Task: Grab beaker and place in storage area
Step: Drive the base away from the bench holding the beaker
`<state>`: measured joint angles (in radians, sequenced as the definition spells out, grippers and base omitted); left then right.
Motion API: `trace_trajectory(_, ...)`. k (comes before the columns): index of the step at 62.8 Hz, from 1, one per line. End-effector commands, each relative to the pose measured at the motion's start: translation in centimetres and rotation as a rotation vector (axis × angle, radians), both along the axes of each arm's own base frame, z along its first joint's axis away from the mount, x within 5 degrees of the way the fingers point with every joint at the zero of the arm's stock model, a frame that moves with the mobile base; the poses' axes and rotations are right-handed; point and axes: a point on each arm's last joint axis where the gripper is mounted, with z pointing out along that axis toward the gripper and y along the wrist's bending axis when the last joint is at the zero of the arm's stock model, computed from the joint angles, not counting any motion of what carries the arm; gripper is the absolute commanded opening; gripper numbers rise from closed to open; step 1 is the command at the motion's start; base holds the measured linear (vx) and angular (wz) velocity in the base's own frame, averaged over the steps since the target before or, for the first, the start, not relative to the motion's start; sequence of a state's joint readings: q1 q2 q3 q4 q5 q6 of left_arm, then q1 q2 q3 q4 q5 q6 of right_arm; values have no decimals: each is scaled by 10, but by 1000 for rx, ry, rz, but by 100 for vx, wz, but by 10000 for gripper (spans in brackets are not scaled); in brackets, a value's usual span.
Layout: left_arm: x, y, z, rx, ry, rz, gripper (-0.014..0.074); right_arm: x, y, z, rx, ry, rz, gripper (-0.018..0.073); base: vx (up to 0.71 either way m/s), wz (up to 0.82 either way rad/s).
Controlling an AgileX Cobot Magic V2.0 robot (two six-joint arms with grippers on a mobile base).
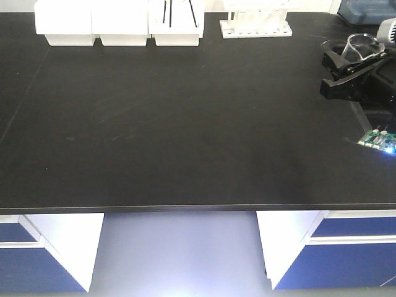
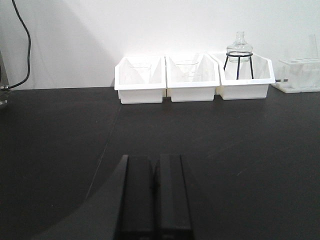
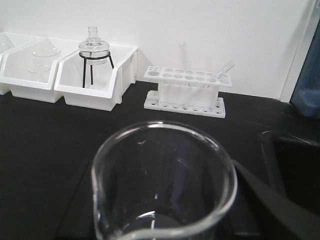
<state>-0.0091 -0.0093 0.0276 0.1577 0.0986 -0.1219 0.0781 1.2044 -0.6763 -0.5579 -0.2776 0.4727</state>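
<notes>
The beaker [image 3: 165, 185] sat pinched in the right pincer [image 1: 348, 62], held above the right end of the black counter [image 1: 185, 124]. It looked like light, slick, breakable glass, best gripped gently by its wall. The left pincer [image 2: 155, 165] was pressed together, empty.

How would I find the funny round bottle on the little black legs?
Follow the black counter back to the white wall, where three white bins sit in a row. Look in the bin beside the test tube rack. Only that one holds a round glass flask raised on a black wire stand.
</notes>
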Motion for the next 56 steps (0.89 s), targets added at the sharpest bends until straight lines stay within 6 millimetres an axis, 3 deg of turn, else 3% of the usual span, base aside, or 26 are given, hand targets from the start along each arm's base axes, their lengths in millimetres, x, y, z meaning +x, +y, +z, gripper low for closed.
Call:
trace_trajectory(1,-2,-1,15,-11,-113,-13,-6,-2,3,22,22,-115,34,-4,0,0)
trace_trajectory(56,-2,-1,15,-11,-113,-13,-6,-2,3,22,21,-114,34,-4,-10,3)
